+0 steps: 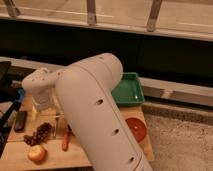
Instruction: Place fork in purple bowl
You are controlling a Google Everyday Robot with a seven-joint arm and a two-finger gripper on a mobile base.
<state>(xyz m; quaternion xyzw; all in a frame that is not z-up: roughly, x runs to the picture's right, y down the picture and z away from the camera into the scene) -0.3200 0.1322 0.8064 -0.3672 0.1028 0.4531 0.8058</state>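
The fork [56, 124] is a thin silver piece lying on the wooden table [75, 155], just right of the grape bunch [39, 133]. My gripper [42, 107] hangs from the white wrist over the back left of the table, a little above and left of the fork. The purple bowl is hidden behind my large white arm [95, 115], which fills the middle of the view.
An orange-handled utensil [66, 140] lies right of the fork. An apple [36, 153] sits at the front left. A black object [20, 120] lies at the left edge. A green tray [128, 90] and an orange-red bowl [136, 128] are on the right.
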